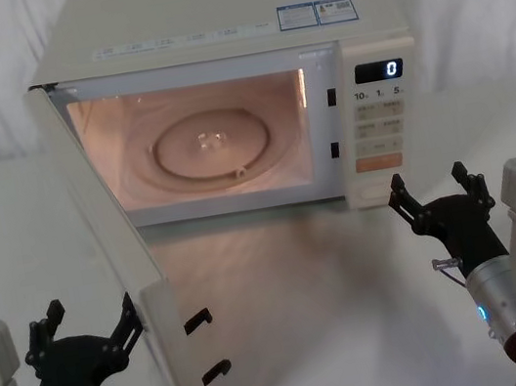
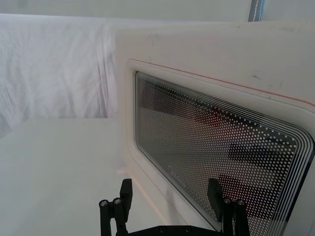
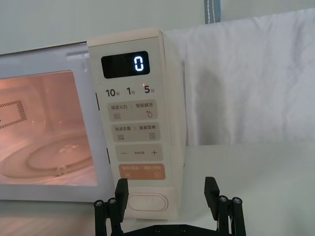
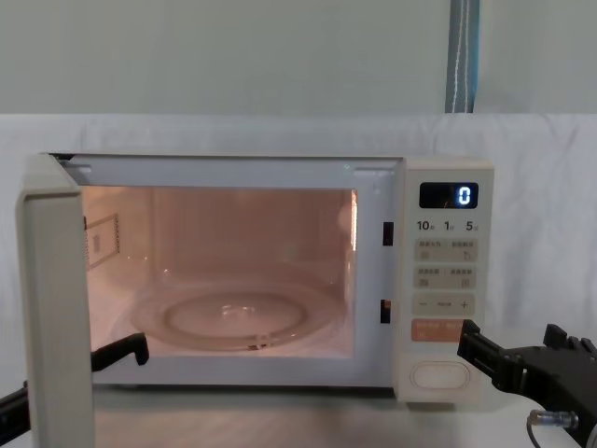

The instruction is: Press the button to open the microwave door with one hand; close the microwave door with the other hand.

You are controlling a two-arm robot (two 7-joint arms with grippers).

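Gripper fingers spread apart, our left gripper [image 1: 84, 328] sits just outside the microwave door [image 1: 110, 257], which stands swung wide at the near left. We judge it stiff and hinged: push its outer face, not grasp. Our right gripper [image 1: 433, 191] waits spread near the release button [image 3: 146, 202].

We see a pale, smooth worktop [image 1: 284, 288] running from the robot's side back to a white draped cloth [image 1: 465, 10] behind it. One thing stands directly on this worktop: a cream-white microwave [image 1: 211, 32], set toward the back and just left of the middle. Its door [image 1: 126, 264] is swung wide open on the left-hand hinge, out over the surface toward us. The lit cavity casts a warm pinkish glow on the worktop just before the microwave, with soft shadows beside it.
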